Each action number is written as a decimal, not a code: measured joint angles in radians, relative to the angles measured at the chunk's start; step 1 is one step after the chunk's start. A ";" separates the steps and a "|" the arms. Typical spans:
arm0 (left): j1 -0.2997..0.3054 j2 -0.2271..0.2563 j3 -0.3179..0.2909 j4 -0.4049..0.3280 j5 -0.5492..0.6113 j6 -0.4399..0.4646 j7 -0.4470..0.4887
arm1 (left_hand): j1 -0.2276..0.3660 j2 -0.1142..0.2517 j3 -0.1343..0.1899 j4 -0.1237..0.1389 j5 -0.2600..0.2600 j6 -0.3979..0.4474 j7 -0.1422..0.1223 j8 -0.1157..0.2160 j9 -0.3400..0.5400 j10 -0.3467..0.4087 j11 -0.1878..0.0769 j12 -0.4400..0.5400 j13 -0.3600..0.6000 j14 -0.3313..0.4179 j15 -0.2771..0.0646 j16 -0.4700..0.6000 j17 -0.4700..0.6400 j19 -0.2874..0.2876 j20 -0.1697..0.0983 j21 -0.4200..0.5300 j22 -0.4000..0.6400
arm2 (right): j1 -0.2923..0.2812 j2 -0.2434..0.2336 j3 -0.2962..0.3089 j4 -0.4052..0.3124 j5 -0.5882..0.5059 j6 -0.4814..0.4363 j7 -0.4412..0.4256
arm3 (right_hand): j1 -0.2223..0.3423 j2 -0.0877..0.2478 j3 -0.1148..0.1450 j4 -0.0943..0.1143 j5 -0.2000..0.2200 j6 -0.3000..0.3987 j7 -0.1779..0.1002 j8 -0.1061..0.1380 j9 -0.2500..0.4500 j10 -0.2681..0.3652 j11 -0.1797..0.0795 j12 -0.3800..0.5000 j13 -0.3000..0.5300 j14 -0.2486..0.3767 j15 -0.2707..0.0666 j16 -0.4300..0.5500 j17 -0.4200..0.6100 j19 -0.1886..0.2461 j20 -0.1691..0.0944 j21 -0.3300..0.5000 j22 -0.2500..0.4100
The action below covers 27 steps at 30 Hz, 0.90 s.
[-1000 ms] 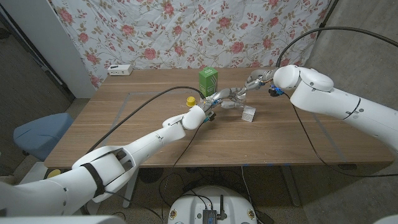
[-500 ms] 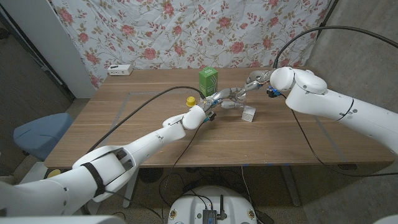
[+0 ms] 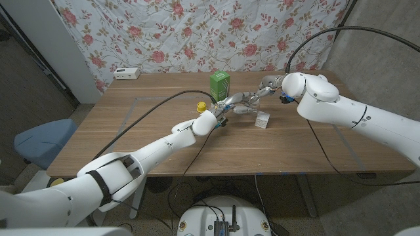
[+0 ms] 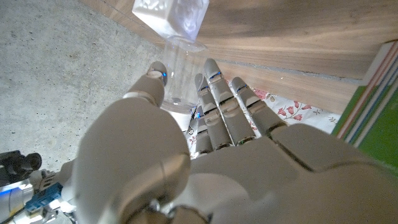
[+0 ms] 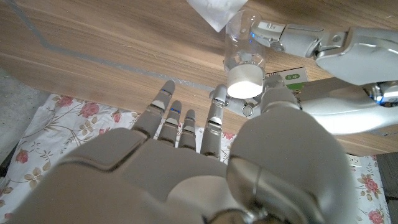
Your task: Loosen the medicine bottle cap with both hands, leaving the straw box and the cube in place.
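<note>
1. Held in the air on its side near the table's middle, the clear medicine bottle (image 5: pixel 244 51) points its white cap (image 5: pixel 244 84) toward our right hand (image 5: pixel 205 149); the bottle is just beside the white cube (image 3: pixel 262 120) and in front of the green straw box (image 3: pixel 219 85).
2. We see through the bottle wall in both wrist views, and nothing shows inside it that we can make out; whether it is truly empty we cannot tell. The straw box stands upright and closed, so its contents are hidden.
3. Our left hand (image 4: pixel 205 124) grips the bottle body, its thumb on one side and the other fingers (image 4: pixel 219 99) lying close together along the opposite side.
4. Our right hand is spread, with fingertips (image 5: pixel 216 99) just beside the cap and the thumb near its other side; we cannot tell that any of them presses on it.
5. We judge the step in hand to be seating the right hand on the cap, with the twist not yet begun.
6. The next move calls for closing the right fingers around the cap and turning it while the left hand holds the body against rotation, and for keeping both hands off the cube, which sits very near.
7. A small yellow object (image 3: pixel 201 105) lies on the wooden table (image 3: pixel 131 131) beside our left arm.
</note>
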 measured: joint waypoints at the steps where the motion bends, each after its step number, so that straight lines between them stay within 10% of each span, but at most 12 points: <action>1: -0.001 0.000 0.000 0.001 0.000 0.000 0.000 | 0.000 0.000 0.000 0.000 0.000 0.000 0.000 0.000 0.000 0.000 0.000 0.000 0.000 0.000 0.000 0.000 0.000 0.000 0.000 0.000 0.000 | 0.000 0.000 -0.001 0.000 -0.006 -0.001 0.002 | 0.000 0.000 0.001 -0.001 0.000 0.003 -0.003 0.000 0.000 0.002 -0.002 0.000 0.000 0.002 -0.002 0.000 0.000 0.000 0.000 0.000 0.000; 27: -0.008 -0.005 0.001 0.020 -0.008 -0.007 -0.003 | 0.003 -0.003 0.001 0.001 0.002 0.000 0.000 0.000 0.000 0.000 0.000 0.004 -0.001 0.000 0.000 0.000 0.001 0.000 0.000 0.000 0.000 | -0.011 0.030 -0.005 0.024 -0.086 0.005 0.025 | 0.041 0.020 0.019 -0.036 0.000 0.065 -0.030 0.037 0.009 0.029 -0.007 0.008 0.000 0.018 -0.018 0.000 0.000 0.021 -0.011 0.000 0.000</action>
